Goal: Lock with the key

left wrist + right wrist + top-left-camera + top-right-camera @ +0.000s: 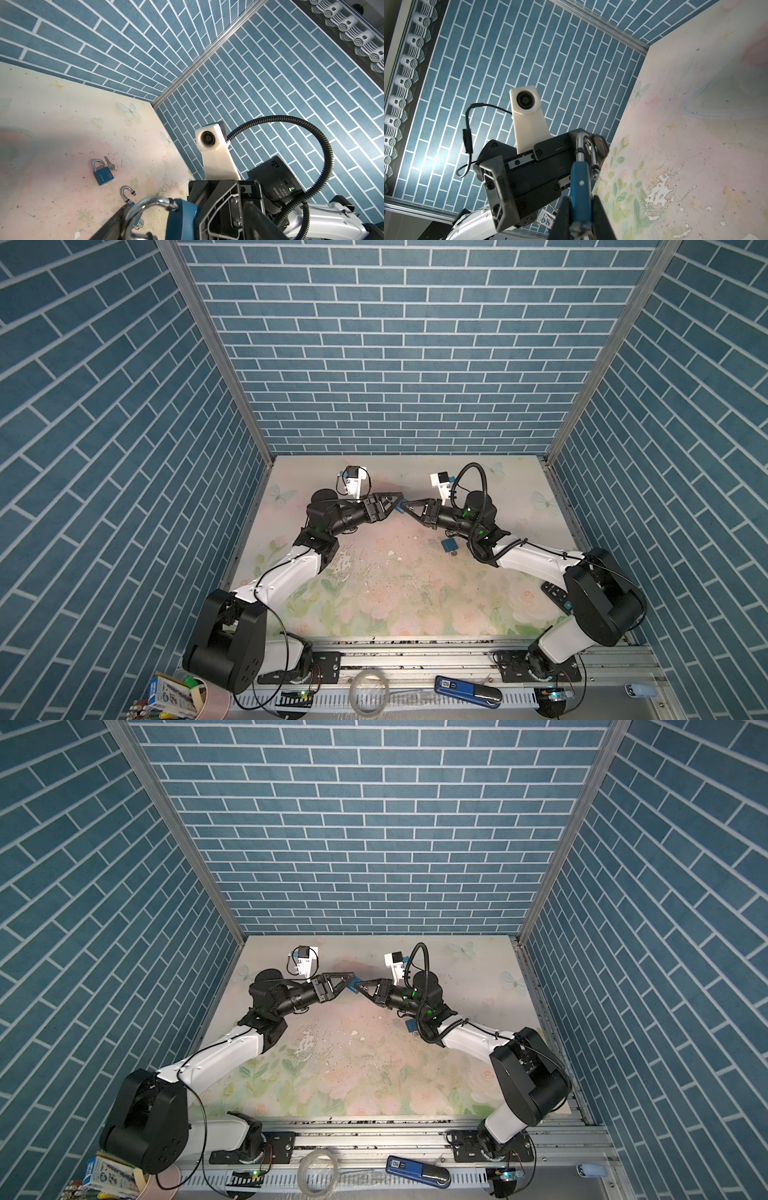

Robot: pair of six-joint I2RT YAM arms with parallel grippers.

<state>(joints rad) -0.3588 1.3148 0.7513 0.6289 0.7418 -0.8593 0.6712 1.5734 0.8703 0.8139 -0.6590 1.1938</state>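
Between your hands: right hand (580, 204) pinches blue metal padlock (580, 187) steady; left hand (400, 502), spread, straddles its raised steel shackle (584, 143), probably to close it.

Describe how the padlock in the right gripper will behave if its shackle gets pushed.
Likely rigid: the padlock is a solid blue body with a metal shackle. The shackle stands open, one leg free, so a push may swing or seat it, not bend it. The right gripper pinches only the body, so it could pivot in the grip.
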